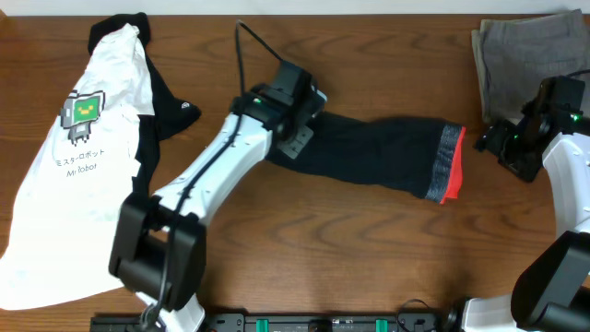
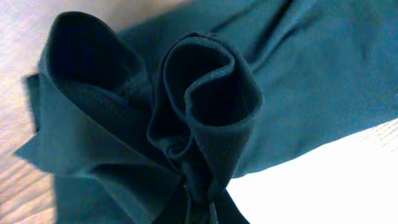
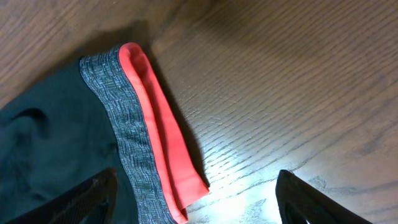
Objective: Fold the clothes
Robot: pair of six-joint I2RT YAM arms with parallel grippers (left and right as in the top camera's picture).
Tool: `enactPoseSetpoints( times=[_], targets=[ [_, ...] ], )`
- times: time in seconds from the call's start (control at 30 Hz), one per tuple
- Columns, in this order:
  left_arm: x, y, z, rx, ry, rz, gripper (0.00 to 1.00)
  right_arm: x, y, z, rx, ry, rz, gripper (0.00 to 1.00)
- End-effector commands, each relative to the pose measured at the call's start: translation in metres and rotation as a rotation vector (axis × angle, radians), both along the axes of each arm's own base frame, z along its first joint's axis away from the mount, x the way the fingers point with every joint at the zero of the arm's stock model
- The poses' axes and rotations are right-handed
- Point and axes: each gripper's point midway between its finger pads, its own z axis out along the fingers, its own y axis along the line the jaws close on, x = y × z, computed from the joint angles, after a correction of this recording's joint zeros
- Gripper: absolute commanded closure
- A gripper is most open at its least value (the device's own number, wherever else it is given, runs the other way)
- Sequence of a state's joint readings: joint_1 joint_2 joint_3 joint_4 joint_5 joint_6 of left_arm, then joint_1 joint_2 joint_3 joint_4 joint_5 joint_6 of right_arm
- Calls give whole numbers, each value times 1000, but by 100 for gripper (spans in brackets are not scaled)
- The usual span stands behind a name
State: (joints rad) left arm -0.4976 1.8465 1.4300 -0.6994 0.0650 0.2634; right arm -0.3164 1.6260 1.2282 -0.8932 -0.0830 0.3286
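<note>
Showing the left arm [image 1: 212, 166] stretched diagonally from its base at the near left edge, across the table [image 1: 350, 240], to the leg end of the black trousers [image 1: 387, 148]; the left gripper [image 1: 297, 136] is clamped on a gathered bunch of the black cloth, seen in the left wrist view puckered into two rolled folds above the pinch; the trousers lie as a narrow band across the table's middle, the grey waistband [image 1: 449, 161] with its coral edge flat on the wood at the right end; the right arm [image 1: 572, 184] is bent at the right edge, the right gripper [image 1: 493, 143] just beside the waistband and apart from it; its fingers [image 3: 93, 196] stand wide apart, holding nothing; a white T-shirt [image 1: 83, 157] lies far left; grey folded trousers [image 1: 516, 55] lie in the far right corner.
</note>
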Motion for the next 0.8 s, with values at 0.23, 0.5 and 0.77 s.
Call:
enactPoseSetpoints(
  times=[0.23, 0.5, 0.77],
  targets=[
    [-24, -20, -72, 84, 148, -81, 93, 5, 2, 11, -12, -31, 26, 21],
    [-20, -42, -69, 54, 92, -118, 93, 5, 3, 11, -11, -31, 26, 21],
    [-14, -45, -67, 40, 68, -114, 4, 4, 3, 10, -10, -27, 26, 21]
  ],
)
